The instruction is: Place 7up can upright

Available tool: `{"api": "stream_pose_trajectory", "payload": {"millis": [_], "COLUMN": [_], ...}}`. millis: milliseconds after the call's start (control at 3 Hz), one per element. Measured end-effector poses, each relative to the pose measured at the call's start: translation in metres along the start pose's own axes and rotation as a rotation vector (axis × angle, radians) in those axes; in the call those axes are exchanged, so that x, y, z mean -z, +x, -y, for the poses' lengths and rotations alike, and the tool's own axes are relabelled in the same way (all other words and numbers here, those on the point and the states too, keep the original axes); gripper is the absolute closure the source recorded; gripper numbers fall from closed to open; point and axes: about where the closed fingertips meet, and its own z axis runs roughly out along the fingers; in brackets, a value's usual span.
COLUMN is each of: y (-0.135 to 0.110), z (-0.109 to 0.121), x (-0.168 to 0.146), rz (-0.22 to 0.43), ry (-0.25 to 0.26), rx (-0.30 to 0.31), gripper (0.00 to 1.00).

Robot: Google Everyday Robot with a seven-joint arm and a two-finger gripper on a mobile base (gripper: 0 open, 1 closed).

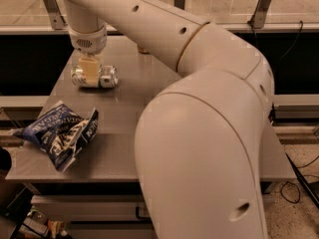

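One 7up can (108, 76) sideways under jaws

7up can (109, 76): silvery, lying on side, far-left part of grey table (124, 91); gripper (91, 71) down over middle.

The arm (209, 148) is built of thick, rounded, cream-white shells with a smooth matte skin. Small dark round holes dot the upper link in a row, and another sits low on the big near shell. A thin tan seam rings one joint. Below a ribbed grey wrist collar, the pale yellow claw (91, 69) sits upper left, over the desk's (129, 98) far corner.
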Motion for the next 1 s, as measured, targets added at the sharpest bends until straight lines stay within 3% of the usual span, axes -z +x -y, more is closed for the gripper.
{"api": "stream_pose_trajectory", "payload": {"millis": [333,667,1000], "y": [-0.0015,-0.0032,-0.0034], "z": [0.0011,0.0020,0.0021], "x": [-0.0028,-0.0056,-0.0059], "rz": [0.004,0.008,0.008], "ry": [0.002,0.004,0.005], "rx": [0.000,0.001,0.001], "gripper": [0.83,1.00,1.00]}}
